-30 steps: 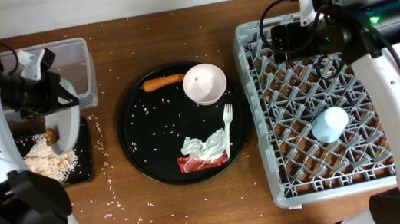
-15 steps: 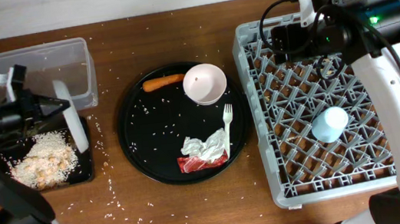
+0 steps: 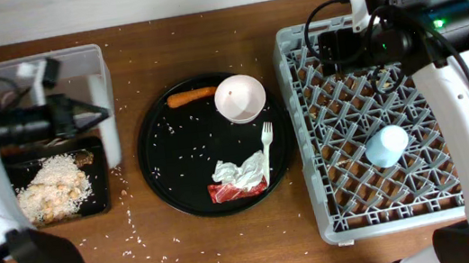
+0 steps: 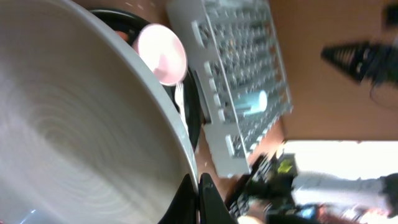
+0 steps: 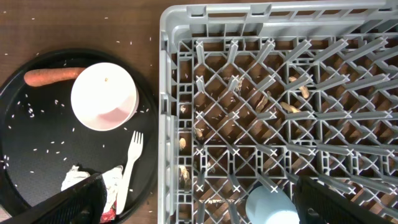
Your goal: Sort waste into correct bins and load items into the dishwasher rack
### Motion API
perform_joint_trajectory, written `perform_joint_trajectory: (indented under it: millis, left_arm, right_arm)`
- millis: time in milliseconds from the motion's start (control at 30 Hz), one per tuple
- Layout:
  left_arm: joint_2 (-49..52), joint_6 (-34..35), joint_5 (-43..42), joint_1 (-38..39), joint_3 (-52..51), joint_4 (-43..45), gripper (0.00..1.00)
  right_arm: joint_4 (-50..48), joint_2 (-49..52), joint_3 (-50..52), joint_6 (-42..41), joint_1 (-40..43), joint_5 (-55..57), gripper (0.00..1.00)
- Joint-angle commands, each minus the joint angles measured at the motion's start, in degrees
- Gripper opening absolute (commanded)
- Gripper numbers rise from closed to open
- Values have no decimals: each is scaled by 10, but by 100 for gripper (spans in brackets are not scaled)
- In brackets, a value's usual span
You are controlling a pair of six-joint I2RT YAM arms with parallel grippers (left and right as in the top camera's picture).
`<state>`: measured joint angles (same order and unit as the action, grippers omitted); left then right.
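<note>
My left gripper (image 3: 87, 116) is shut on the rim of the pale grey plate (image 3: 109, 121), held on edge between the clear tub (image 3: 52, 57) and the shallow black tray (image 3: 103, 199) holding rice and brown scraps (image 3: 49, 188). In the left wrist view the plate (image 4: 74, 124) fills the left half of the frame, the jaws (image 4: 198, 199) pinching its rim. My right gripper (image 5: 199, 202) is open over the grey rack (image 3: 308, 140), where the light-blue cup (image 3: 388, 146) lies. The carrot (image 3: 192, 96), white bowl (image 3: 240, 97), fork (image 3: 266, 144), napkin (image 3: 240, 172) and red wrapper (image 3: 224, 192) lie on the round tray.
The large round black tray (image 3: 161, 159) sits mid-table between bins and rack. Rice grains are scattered on it and on the wooden table. Food scraps lie under the rack's grid floor (image 5: 249, 93). The right arm spans the rack's back edge.
My left arm has carried the plate from over the black tray up and to the right and turned it on edge. The rice pile now shows uncovered in the tray. The right arm has not moved.
</note>
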<state>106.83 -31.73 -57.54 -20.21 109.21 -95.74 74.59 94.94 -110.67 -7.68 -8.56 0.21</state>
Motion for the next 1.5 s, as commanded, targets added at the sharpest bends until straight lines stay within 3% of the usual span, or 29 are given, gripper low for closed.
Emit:
perform_joint_trajectory:
  millis: [0, 33, 133, 233, 267, 600, 733, 767, 800, 900, 1000, 1133, 1233, 1367, 1467]
  left_arm:
    - [-36, -9, 85, 101, -2, 26, 0]
    - [-35, -8, 117, 142, -2, 37, 1]
    - [-35, 91, 240, 250, -3, 88, 0]
    - [-29, 241, 485, 370, -15, 114, 0]
    - [-29, 265, 521, 397, -40, 134, 0]
    - [-28, 271, 559, 479, -305, 402, 0]
    - [-28, 270, 558, 481, -334, 426, 2]
    - [-28, 270, 559, 481, -334, 426, 17]
    - [-28, 270, 558, 481, -334, 426, 25]
    - [-28, 270, 558, 481, -334, 426, 40]
    - [-28, 270, 558, 481, -320, 426, 42]
    - [-28, 269, 563, 464, -225, 424, 50]
    - [-28, 186, 565, 412, -121, 460, 60]
    - [-1, 13, 565, 393, -114, 596, 66]
    - [71, -26, 565, 392, -112, 634, 69]
  right_arm:
    - [0, 3, -1, -1, 0, 5, 95]
    - [0, 3, -1, -1, 0, 5, 95]
    - [0, 3, -1, -1, 0, 5, 95]
    - [0, 3, -1, -1, 0, 5, 95]
    - [0, 3, -1, -1, 0, 5, 95]
    - [0, 3, -1, -1, 0, 5, 96]
    - [0, 3, -1, -1, 0, 5, 96]
    - [0, 3, -1, -1, 0, 5, 96]
    - [0, 3, -1, -1, 0, 5, 96]
    - [0, 3, -1, -1, 0, 5, 96]
    - [0, 3, -1, -1, 0, 5, 96]
    - [-2, 3, -1, 0, 0, 5, 96]
    - [-4, 3, -1, -1, 0, 5, 96]
    - [-5, 3, -1, 0, 0, 5, 98]
    - [-4, 3, -1, -1, 0, 5, 98]
